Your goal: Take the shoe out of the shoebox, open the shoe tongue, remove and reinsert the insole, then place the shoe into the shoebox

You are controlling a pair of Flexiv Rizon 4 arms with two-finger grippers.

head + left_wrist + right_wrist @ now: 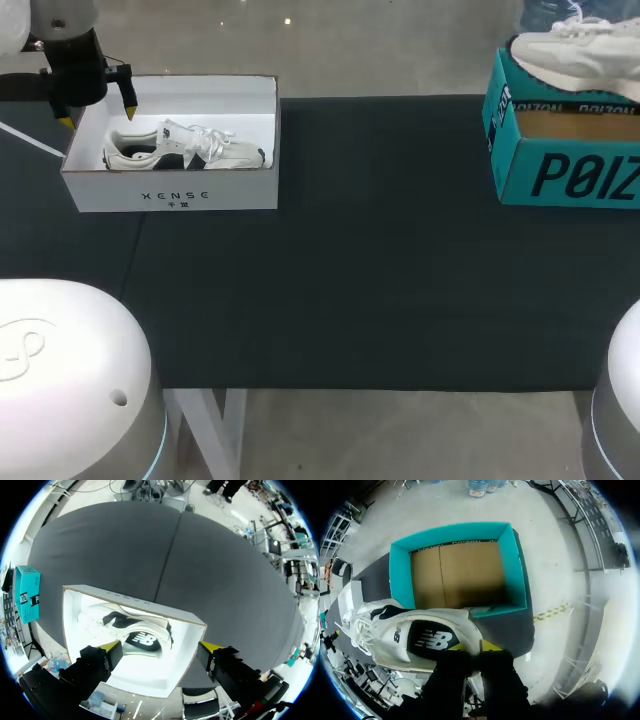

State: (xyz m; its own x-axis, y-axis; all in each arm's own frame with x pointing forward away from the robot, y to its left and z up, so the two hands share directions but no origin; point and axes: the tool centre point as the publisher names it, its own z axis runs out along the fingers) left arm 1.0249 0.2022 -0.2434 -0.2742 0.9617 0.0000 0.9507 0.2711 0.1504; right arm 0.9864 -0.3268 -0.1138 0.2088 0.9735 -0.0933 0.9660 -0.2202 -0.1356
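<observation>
A white shoebox (180, 190) stands at the table's far left with a white and black shoe (185, 148) sitting upright inside. My left gripper (98, 115) hangs open above the box's far left corner. In the left wrist view its fingers straddle a corner of the white shoebox (187, 645), with the shoe (130, 630) ahead of them and untouched. At the far right a second white shoe (580, 55) hangs over an open teal shoebox (560, 170). My right gripper (476, 650) is shut on that shoe (415, 635) at its edge, above the teal shoebox (512, 565), whose brown floor is bare.
A dark cloth (380, 260) covers the table between the two boxes. A seam in the cloth (167, 560) runs away from the white box. The teal shoebox (27, 600) shows small at the table's far end in the left wrist view.
</observation>
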